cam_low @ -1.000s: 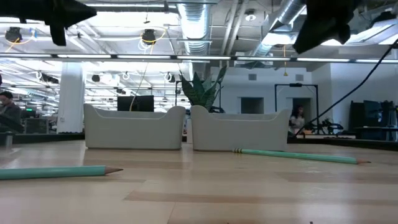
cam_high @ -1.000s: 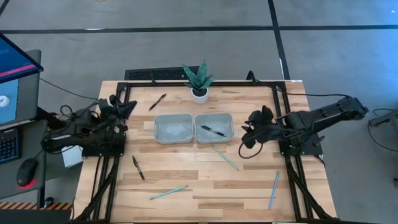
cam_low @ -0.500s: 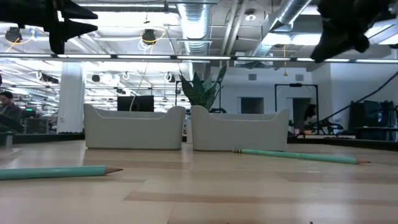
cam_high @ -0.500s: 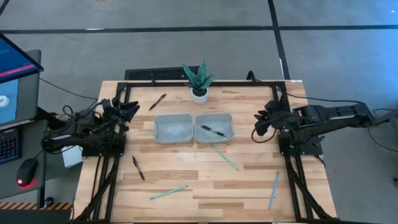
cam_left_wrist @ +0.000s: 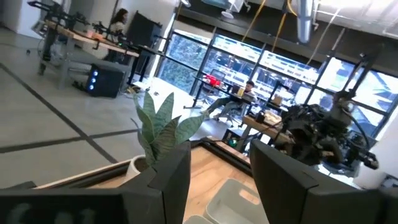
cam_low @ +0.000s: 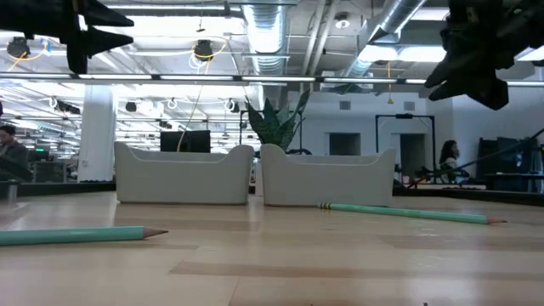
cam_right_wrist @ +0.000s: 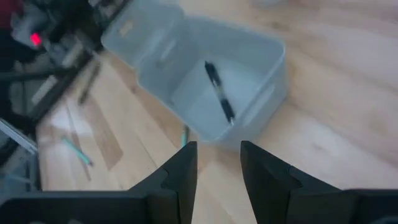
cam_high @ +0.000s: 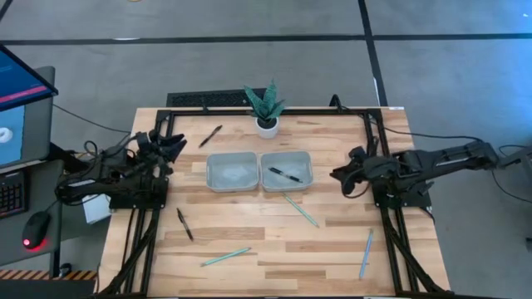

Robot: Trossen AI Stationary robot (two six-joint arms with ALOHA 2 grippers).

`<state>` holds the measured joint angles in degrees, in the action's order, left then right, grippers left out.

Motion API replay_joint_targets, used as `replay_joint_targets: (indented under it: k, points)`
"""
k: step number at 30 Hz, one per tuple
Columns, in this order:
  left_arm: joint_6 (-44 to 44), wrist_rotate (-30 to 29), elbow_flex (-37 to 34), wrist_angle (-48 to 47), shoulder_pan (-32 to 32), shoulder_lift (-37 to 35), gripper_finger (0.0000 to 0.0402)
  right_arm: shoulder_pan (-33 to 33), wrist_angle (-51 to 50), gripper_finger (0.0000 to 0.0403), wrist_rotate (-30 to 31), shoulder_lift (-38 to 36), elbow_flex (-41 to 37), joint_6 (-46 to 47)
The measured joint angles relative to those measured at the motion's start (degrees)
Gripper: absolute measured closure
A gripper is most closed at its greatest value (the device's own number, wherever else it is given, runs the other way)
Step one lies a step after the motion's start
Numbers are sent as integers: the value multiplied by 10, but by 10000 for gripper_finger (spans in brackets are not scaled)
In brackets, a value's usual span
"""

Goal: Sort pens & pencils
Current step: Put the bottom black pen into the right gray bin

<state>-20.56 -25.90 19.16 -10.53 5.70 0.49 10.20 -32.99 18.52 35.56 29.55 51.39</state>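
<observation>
Pale wood planks make up the surface (cam_high: pixel 332 241), and on it we see two grey trays side by side: the left tray (cam_high: pixel 231 171) holds nothing we can make out, while the right tray (cam_high: pixel 287 169) holds one pen (cam_high: pixel 285 174). Our right tool (cam_high: pixel 339 176) hangs above the surface just beside that tray's outer wall, its fingers parted with nothing between them; its wrist view looks past them straight at the pen in the tray. Our left tool (cam_high: pixel 177 144) hovers at the left edge, fingers apart and empty, with a second pen (cam_high: pixel 210 136) lying near it toward the potted plant (cam_high: pixel 265 107). A third pen (cam_high: pixel 184 224) lies well below it by the left rail. Of the teal pencils, one (cam_high: pixel 300 210) lies just in front of the right tray, one (cam_high: pixel 225 257) near the front edge, and one (cam_high: pixel 366 253) by the right rail, all apart from both tools.
</observation>
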Motion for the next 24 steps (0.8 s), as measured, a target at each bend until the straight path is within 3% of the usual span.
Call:
replay_joint_targets:
  k: [9,14,18,24]
  points:
    - [-31,-38,0,-50,0,0,246,55,39,259,-11,67,-1,16]
    - [-26,12,0,-63,0,0,246,63,45,259,-8,85,-1,17]
    - [-2,12,1,-65,0,4,246,62,53,259,-5,87,-1,8]
    - [58,44,51,-66,0,45,246,62,52,259,-5,87,-1,7]
